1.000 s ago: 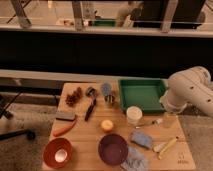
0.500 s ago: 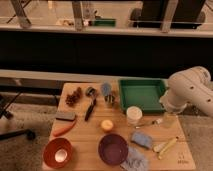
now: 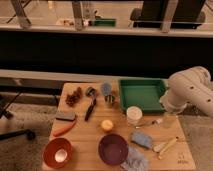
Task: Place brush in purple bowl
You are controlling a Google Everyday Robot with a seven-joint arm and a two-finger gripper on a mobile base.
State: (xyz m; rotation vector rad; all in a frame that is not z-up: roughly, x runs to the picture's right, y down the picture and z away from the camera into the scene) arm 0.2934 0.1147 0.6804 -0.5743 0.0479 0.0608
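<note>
Evidently ungrasped, the brush (image 3: 90, 108) lies up-left of the purple bowl (image 3: 112, 149); the gripper (image 3: 168, 116) hangs far right of it, and I cannot tell its grip state.

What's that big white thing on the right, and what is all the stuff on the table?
That is a robot's arm. One camera looks down at a wooden table. The gripper, its grabbing hand, seems to hang at the arm's lower end by the table's right edge. I cannot see it holding anything. The black brush lies left of the middle. The purple bowl sits at the front, an orange-red bowl to its left, a green tray at the back. The brush should go into the purple bowl.
</note>
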